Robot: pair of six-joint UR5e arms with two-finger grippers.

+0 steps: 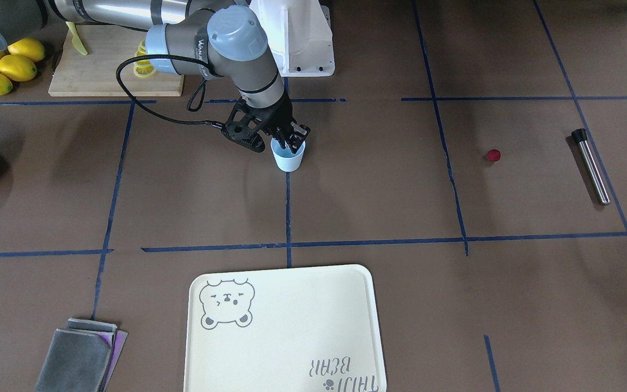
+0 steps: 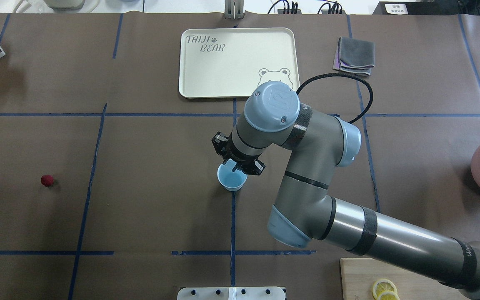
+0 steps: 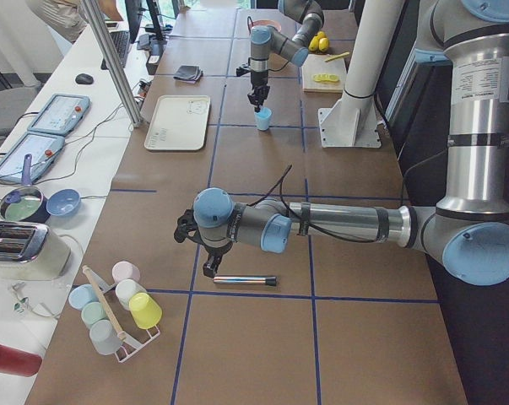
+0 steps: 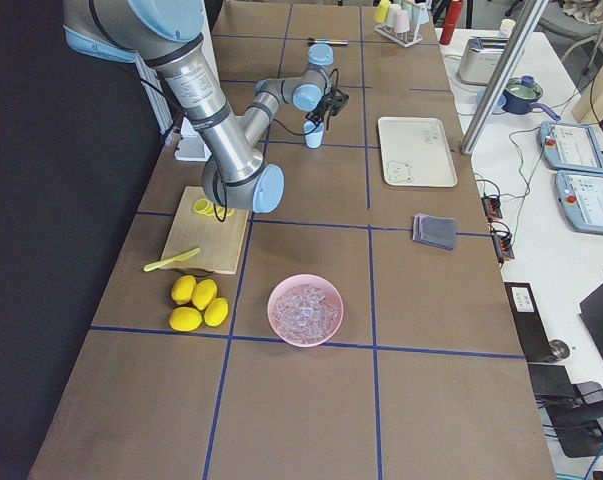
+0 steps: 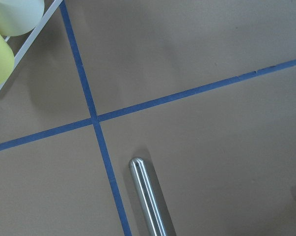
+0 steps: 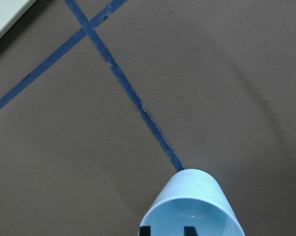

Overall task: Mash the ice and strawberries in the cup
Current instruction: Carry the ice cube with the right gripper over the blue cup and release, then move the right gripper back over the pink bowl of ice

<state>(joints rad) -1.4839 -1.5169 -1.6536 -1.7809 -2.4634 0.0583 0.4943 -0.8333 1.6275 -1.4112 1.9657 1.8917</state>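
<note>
The pale-blue cup (image 1: pixel 289 159) (image 2: pixel 231 179) stands upright at mid-table. My right gripper (image 1: pixel 292 142) points down into it. In the right wrist view two black fingertips (image 6: pixel 146 230) show inside the cup (image 6: pixel 197 196), a narrow gap apart. Whether they are open or hold clear ice, I cannot tell. The ice (image 4: pixel 306 306) fills the pink bowl (image 4: pixel 273 318). The strawberry (image 1: pixel 493 155) (image 2: pixel 47 180) lies alone on the table. My left gripper (image 3: pixel 210 268) hovers by a steel rod (image 1: pixel 592 166) (image 5: pixel 148 196); it is wide open.
Lemons (image 1: pixel 6 65) and a wooden board (image 1: pixel 106 76) with lemon slices sit near the robot base. A cream tray (image 1: pixel 286 326) and a grey cloth (image 1: pixel 77 356) lie on the far side. A rack of cups (image 3: pixel 119 308) stands past the rod.
</note>
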